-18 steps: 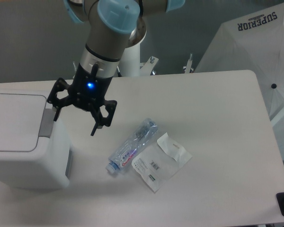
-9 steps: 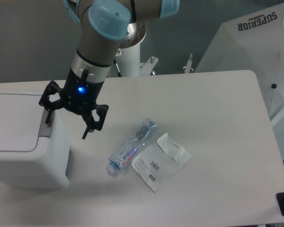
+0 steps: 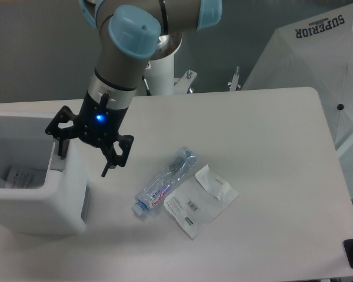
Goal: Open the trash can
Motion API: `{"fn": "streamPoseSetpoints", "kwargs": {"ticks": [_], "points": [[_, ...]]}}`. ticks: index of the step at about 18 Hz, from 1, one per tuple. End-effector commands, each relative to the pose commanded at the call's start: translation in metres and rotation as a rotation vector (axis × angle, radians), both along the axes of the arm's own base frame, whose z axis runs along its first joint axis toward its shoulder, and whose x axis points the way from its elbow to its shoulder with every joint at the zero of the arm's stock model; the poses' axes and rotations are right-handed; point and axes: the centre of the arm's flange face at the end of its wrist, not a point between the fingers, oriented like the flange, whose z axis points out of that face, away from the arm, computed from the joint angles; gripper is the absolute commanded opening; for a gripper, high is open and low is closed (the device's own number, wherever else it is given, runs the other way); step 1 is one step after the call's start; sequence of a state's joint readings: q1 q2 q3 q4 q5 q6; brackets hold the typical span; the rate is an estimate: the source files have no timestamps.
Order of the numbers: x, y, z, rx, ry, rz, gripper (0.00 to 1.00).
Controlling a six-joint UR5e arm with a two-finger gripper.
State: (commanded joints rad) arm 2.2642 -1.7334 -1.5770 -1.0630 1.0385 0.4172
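— How are the jaws standing?
— Spread wide, gripping nothing; the gripper (image 3: 84, 151) is hovering at the grey tab (image 3: 58, 154) of the trash can (image 3: 38, 200), which is sitting at the tabletop's left edge, its inside showing.
— How is it handling?
— Stiff, light plastic, probably; press the tab, don't pinch.
— Room?
— The bottle (image 3: 165, 181) and packet (image 3: 198, 200) are lying side by side, mid-table.

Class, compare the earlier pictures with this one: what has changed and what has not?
The black two-finger gripper moved left onto the grey push tab. The large white plastic trash can now stands open. The clear plastic bottle and white packet stayed put.
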Motion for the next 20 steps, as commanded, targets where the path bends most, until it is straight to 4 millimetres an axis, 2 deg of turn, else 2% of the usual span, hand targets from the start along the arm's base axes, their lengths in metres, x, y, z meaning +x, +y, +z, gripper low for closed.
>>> {"fn": "streamPoseSetpoints", "kwargs": {"ticks": [4,6,8,12,14,16,18,20], "points": [[-0.005,0.001,0.017,0.027,0.024,0.002,1.0],[-0.016,-0.003,0.023,0.037,0.044,0.015,1.0],[-0.041,-0.013,0.028,0.037,0.082,0.064,1.0],[-0.09,-0.042,0.02,-0.064,0.209,0.158,1.0],[-0.115,-0.056,0.011,-0.113,0.287,0.129,1.0],[-0.158,-0.08,-0.006,-0.164,0.327,0.131,1.0],[-0.192,-0.103,-0.014,-0.184,0.34,0.139,1.0],[-0.225,-0.123,-0.034,-0.211,0.332,0.143,1.0]]}}
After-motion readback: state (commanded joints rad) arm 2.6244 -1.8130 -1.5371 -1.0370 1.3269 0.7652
